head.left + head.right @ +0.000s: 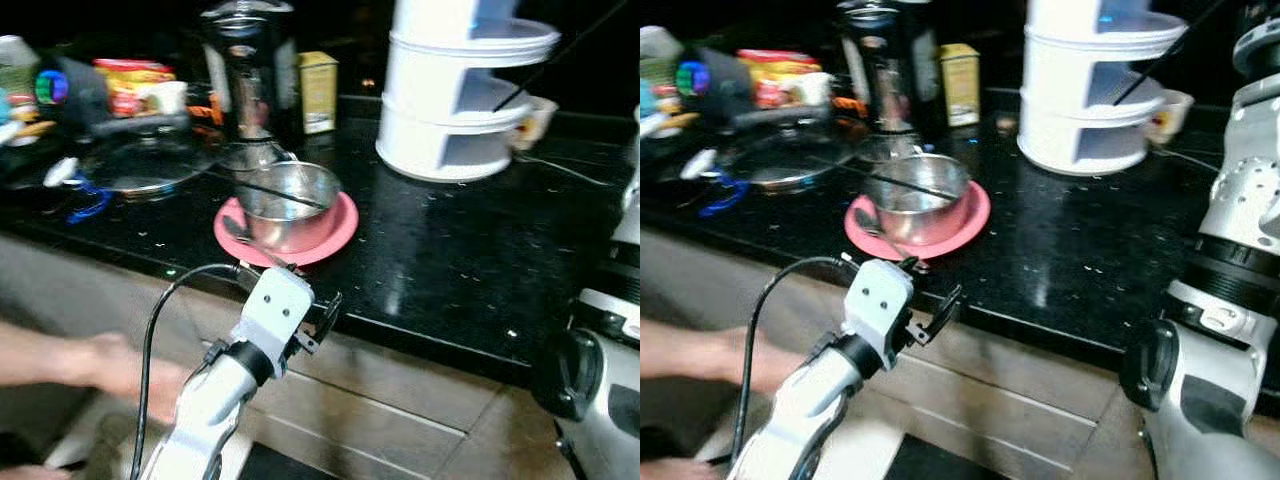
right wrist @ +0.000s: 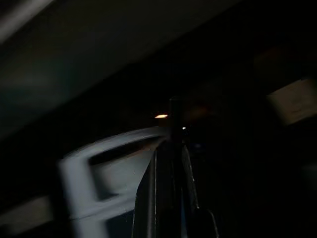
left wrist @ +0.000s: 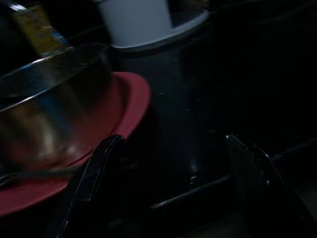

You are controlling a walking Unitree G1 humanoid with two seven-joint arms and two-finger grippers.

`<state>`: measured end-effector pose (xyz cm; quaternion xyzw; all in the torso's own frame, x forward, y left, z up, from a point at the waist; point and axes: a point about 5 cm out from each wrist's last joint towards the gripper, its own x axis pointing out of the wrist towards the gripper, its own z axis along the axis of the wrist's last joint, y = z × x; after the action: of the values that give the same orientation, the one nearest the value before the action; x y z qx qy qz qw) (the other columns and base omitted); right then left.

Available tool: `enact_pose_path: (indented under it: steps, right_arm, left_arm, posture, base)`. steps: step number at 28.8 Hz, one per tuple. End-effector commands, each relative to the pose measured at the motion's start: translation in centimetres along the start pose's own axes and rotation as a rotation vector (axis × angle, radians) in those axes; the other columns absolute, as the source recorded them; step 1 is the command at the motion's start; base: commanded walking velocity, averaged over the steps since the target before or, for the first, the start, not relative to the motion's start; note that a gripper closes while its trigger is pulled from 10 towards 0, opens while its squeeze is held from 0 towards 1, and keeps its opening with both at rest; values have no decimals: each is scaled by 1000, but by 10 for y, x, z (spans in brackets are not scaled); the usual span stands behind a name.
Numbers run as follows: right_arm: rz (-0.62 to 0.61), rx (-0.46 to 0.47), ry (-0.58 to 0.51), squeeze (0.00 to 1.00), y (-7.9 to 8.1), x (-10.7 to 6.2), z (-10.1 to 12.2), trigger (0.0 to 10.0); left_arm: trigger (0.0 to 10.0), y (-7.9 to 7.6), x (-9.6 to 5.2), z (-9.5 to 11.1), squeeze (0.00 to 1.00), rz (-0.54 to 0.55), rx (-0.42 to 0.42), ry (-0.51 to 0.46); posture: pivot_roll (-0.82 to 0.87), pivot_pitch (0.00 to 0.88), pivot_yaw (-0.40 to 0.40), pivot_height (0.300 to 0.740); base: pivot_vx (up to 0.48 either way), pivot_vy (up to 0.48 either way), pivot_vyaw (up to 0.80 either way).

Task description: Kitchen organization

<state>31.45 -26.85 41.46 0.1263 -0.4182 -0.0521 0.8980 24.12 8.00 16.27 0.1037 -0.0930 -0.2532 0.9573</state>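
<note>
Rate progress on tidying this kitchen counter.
Early stage. Nothing looks put away: the steel bowl sits on the pink plate, clutter behind it. In hand: the left pincer, open, nears the plate's rim at the counter edge. Grasping and everything after remains.

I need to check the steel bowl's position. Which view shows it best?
The left eye view: the steel bowl sits whole on the pink plate. The right eye view shows the same. The left wrist view shows its side, dark; the right wrist view is too dark.
</note>
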Motion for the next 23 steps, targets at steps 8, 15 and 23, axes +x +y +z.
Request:
enact_pose_path:
  steps: [8,15,23]
  right_arm:
    - [21,-318,72,0,7,-6,-25,10000]
    - [37,-384,92,0,13,-11,-36,10000]
    - [49,-459,74,0,17,-14,-40,10000]
  left_arm:
    - [10000,-2,1,-2,0,-21,-1,7]
    - [10000,1,0,-2,0,-5,-13,7]
    - [10000,5,1,1,0,26,-18,-3]
  posture:
    - [-30,0,28,740]
    - [-29,0,26,740]
    - [-29,0,26,740]
  base:
    - [0,0,-788]
    - [0,0,-788]
    - [0,0,-394]
